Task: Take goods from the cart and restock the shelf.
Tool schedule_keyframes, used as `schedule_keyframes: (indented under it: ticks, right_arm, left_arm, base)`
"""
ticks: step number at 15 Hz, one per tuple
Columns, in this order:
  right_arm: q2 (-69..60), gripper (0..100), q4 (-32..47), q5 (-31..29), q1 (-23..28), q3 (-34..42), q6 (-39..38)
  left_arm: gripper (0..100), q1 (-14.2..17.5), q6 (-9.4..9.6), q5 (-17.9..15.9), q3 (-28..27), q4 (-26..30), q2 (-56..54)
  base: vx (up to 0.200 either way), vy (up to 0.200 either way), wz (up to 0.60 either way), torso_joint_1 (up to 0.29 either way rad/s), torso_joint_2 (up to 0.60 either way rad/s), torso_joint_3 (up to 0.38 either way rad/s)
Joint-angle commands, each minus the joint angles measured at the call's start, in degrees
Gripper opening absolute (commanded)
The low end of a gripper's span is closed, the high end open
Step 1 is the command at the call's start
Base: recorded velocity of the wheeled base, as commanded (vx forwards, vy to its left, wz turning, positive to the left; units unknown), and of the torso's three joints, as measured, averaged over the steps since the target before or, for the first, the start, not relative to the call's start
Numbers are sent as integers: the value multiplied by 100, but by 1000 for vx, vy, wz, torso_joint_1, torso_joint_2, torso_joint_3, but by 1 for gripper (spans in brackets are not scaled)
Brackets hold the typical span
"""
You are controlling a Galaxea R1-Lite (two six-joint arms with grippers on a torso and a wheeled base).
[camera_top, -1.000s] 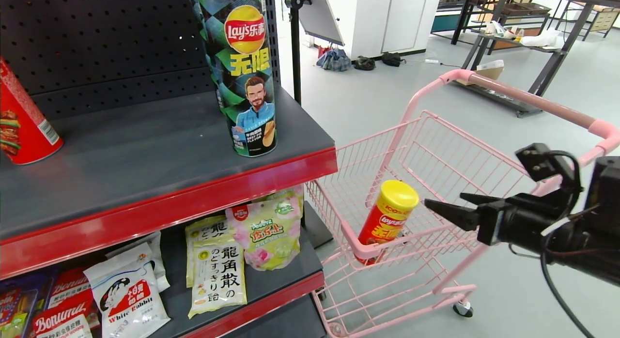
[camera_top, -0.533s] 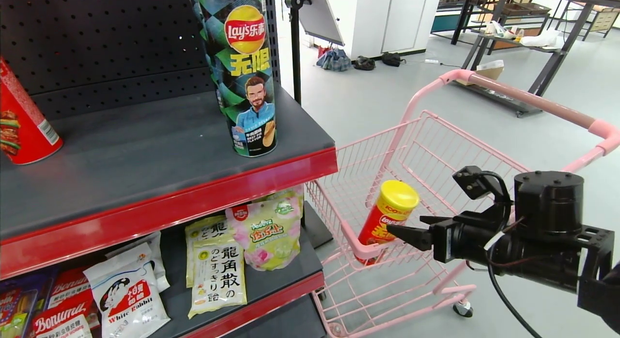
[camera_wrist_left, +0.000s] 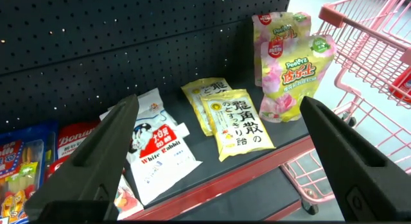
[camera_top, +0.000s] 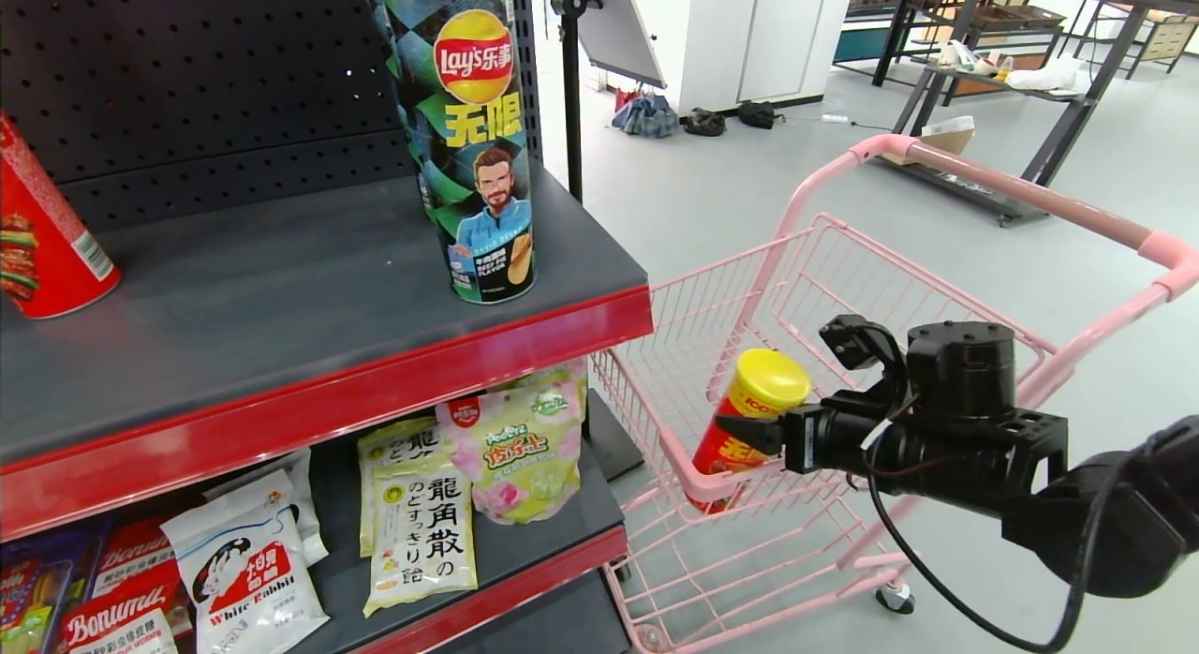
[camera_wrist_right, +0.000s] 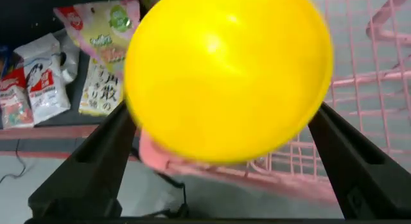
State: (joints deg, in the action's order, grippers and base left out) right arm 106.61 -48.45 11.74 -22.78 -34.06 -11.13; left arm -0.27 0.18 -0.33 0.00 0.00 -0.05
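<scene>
A red cylindrical chip can with a yellow plastic lid (camera_top: 752, 412) stands inside the pink wire shopping cart (camera_top: 1016, 197), leaning a little, in the basket corner nearest the shelving. The right gripper (camera_top: 740, 429) is level with the upper part of this can, just under the lid, and reaches in from the side away from the shelf. In the right wrist view its two dark fingers (camera_wrist_right: 96, 166) are spread wide, one on each side of the yellow lid (camera_wrist_right: 228, 76), so the tool is released and grasps nothing; whether either finger touches the can cannot be told. The left gripper (camera_wrist_left: 219, 105) is likewise spread apart and holds nothing, and it faces the lower shelf board, where flat snack packets lie: a pink and green pouch (camera_wrist_left: 292, 73) leaning on the pegboard back, a yellow and white packet (camera_wrist_left: 239, 124) and a white packet with red print (camera_wrist_left: 157, 150). The dark grey metal shelf with a red front edge (camera_top: 281, 293) stands beside the cart and carries a tall green and black chip can (camera_top: 473, 167) upright near its outer end and a red can (camera_top: 42, 242) at the far left.
</scene>
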Motion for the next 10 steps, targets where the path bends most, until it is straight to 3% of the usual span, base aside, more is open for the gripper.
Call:
schedule_keyframes:
  ticks: [1, 7, 8, 10]
  right_arm:
    - [765, 100, -666, -31, 81, -48, 50]
    - [1108, 100, -877, -119, 108, -382, 41]
    - [1082, 0, -877, -128, 90, -408, 32]
    - [1029, 0, -877, -128, 72, -364, 58]
  left_arm:
    - [100, 0, -1, -2, -9, 0, 5]
    - [100, 0, -1, -2, 0, 0, 5]
    - [100, 0, -1, -2, 0, 0, 5]
    - [100, 0, -1, -2, 0, 0, 5]
  base:
    - [0, 0, 0, 0, 0, 0]
    - [0, 0, 0, 0, 0, 0]
    - [0, 0, 0, 0, 0, 0]
    - [0, 0, 0, 0, 0, 0]
